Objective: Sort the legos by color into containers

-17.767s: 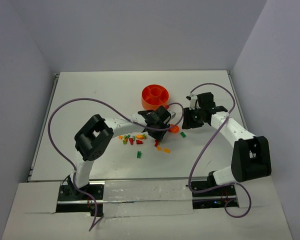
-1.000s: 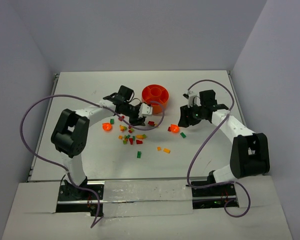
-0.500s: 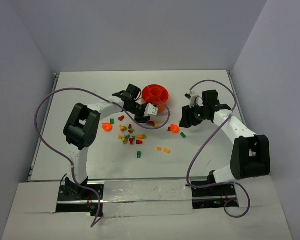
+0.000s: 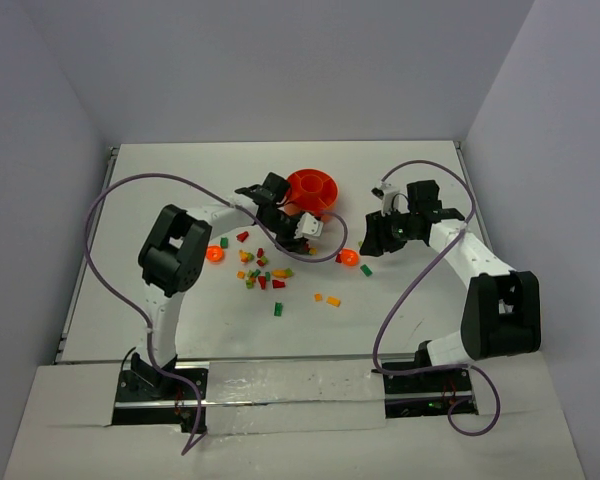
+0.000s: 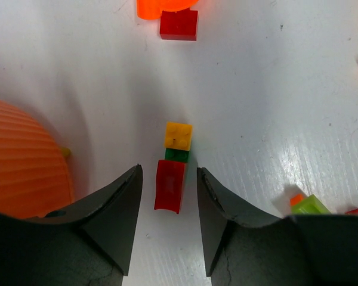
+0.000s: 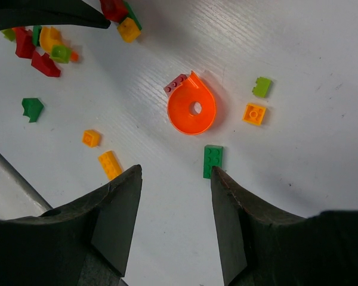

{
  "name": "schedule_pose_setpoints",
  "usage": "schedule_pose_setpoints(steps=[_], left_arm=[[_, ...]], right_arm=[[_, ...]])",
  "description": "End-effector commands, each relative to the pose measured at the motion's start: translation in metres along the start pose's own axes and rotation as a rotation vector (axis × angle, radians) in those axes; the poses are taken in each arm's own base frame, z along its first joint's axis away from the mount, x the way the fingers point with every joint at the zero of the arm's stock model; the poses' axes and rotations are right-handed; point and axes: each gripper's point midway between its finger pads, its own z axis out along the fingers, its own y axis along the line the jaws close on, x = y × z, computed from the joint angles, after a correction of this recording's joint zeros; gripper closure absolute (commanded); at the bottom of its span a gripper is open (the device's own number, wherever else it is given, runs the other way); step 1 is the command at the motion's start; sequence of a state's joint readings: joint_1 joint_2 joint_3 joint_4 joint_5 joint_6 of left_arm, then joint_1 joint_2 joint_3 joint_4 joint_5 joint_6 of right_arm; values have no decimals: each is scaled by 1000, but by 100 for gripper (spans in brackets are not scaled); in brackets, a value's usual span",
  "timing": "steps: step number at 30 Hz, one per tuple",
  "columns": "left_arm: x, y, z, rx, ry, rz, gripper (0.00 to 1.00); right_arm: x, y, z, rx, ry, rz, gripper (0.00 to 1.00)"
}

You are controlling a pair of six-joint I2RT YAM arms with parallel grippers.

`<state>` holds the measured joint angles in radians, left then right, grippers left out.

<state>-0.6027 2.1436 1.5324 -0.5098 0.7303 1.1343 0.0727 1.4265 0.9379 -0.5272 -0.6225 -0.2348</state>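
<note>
SORTING JOB, MID-PICK: The L claw sits low on the table, jaws apart and straddling a red brick w/ a sliver of gap each side, nothing gripped yet. A green brick touches the red one's far end, w/ a yellow brick beyond it; can't tell if they're clipped together. The orange bowl, toward the table's far edge, stands just beside. Best bet: pinch the red squarely on its long sides, lift straight up so the neighbours aren't dragged, then carry it over the bowl wall to one compartment. The R claw hangs released toward the right edge, over a green plate & an orange disc.
</note>
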Motion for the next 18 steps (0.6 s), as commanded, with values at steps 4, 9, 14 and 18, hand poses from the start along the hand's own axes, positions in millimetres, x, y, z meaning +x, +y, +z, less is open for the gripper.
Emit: schedule_pose_setpoints(steps=[4,9,14,18], left_arm=[[-12,-2,3,37,-30,16,63],[-17,-8,-7,27,-27,7,75],[-44,-18,-32,-6,-39,-18,85],[-79,-33,-63,-60,-64,-108,99]], right_arm=[[-11,5,-11,-13,-41,-39,44],[-16,9,-14,-31,-60,-45,44],[-29,20,-18,-65,-126,-49,47],[-43,36,-19,-125,-175,-16,49]])
